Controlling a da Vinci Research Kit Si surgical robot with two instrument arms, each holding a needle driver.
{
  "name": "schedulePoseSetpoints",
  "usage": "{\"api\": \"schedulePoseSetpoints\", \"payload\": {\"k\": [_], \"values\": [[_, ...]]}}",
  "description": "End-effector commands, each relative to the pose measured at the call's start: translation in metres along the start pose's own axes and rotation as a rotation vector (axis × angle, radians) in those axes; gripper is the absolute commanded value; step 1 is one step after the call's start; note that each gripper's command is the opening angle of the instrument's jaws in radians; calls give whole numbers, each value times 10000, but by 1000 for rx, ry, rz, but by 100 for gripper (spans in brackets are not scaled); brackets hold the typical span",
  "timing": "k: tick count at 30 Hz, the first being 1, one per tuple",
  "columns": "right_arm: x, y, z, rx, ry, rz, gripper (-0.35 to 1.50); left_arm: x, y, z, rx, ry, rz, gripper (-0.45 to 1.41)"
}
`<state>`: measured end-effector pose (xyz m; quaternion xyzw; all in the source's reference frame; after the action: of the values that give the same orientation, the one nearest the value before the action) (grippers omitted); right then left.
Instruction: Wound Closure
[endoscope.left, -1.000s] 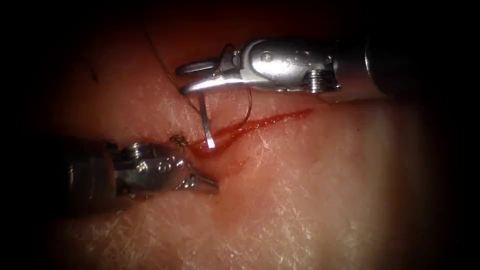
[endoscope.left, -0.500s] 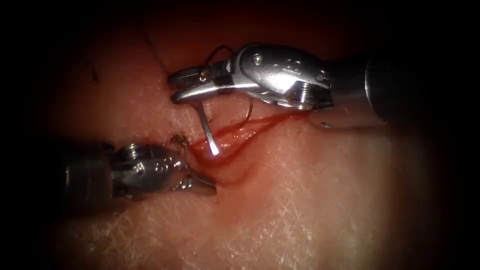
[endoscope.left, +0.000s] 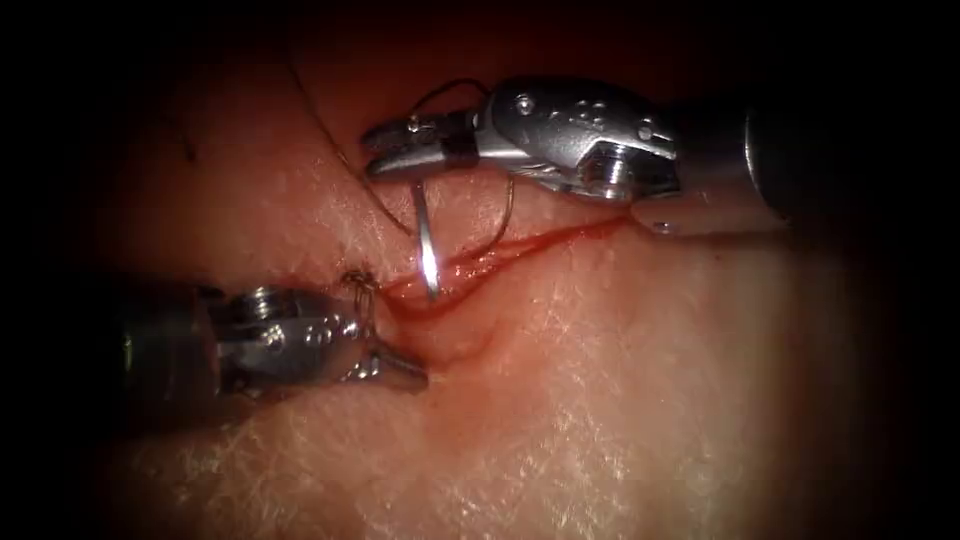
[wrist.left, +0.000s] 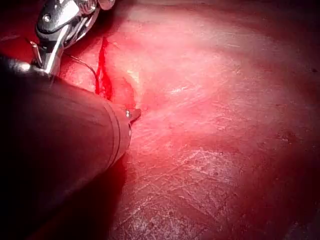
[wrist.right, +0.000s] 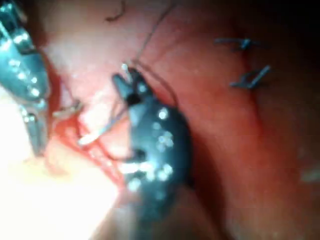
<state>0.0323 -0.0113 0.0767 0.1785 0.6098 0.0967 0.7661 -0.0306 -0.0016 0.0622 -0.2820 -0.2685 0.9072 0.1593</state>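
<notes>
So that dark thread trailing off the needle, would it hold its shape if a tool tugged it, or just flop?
Likely floppy: the thread hangs in a loose curve from the right tool, whose jaws hold the needle near its upper end. It looks very thin, so probably light. It drapes on the wet tissue, so it may cling or slip.

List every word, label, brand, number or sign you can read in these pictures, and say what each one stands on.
None can be read: no printed word, number or sign shows.
Right tool, jaws shut on the needle near its back end: bare metal with round pins, no lettering legible.
Left tool, jaws closed, pressed on the tissue left of the cut: bare metal, nothing legible.
Needle tip lies at the cut; whether it is in the tissue is unclear.
</notes>
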Motion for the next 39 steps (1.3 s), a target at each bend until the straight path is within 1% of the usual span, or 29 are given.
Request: {"api": "schedulePoseSetpoints", "payload": {"k": [1,6,10,14,16,25,39], "values": [[-7,0,8,-26,-8,-3,-35,1,1,9,-2,0,1,-45],[-10,-5,7,-93,-15,20,-35,3,6,8,-3,-2,0,-45],[-11,-5,5,-96,-13,30,-35,4,8,8,-3,-5,-1,-45],[-10,-7,4,-76,-3,66,-35,5,9,10,-2,-5,-2,-45],[-10,-8,4,-64,-12,72,-35,5,9,12,0,-5,-2,-45],[-8,-9,6,-28,-9,114,-35,-1,3,27,3,-8,-7,-45],[-15,-27,16,50,-32,210,-35,-6,-4,23,-3,-8,-11,-45]]}}
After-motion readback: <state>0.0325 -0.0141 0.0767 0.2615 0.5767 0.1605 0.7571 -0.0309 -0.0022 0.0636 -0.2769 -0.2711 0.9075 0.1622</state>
